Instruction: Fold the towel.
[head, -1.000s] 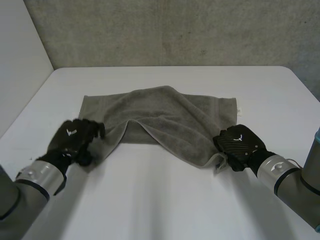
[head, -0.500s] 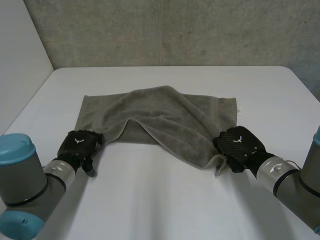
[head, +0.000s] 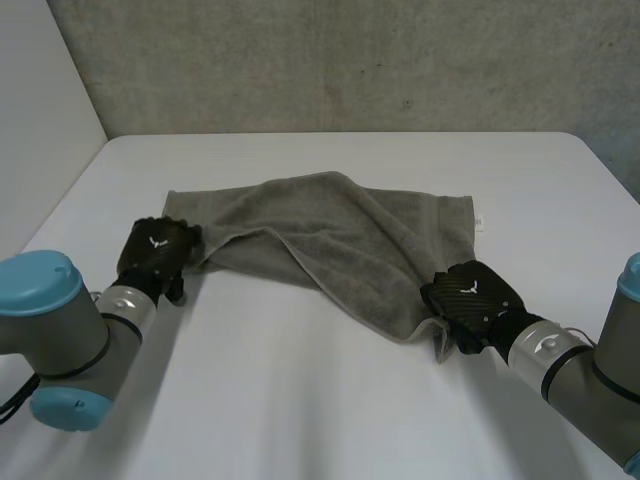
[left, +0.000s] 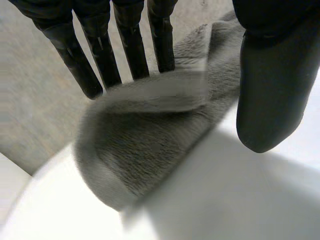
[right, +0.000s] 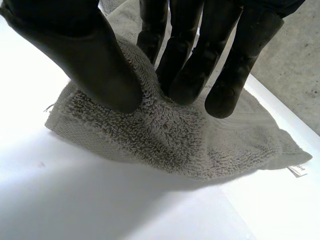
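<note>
While the right robot hand (head: 470, 298) pinches a near corner of the towel (head: 330, 225), the left robot hand (head: 155, 255) grips its corner only shallowly, so lifting could pull it free.

Left hand (head: 155, 255) at 9 o'clock and right hand (head: 470, 300) at 4 o'clock hide the towel (head: 330, 230) near corners; the label (head: 478, 219) print is too small to read.

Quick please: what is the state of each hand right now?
Left hand: closed on the towel, at its near left corner.
Right hand: closed on the towel, pinching its near right corner.
</note>
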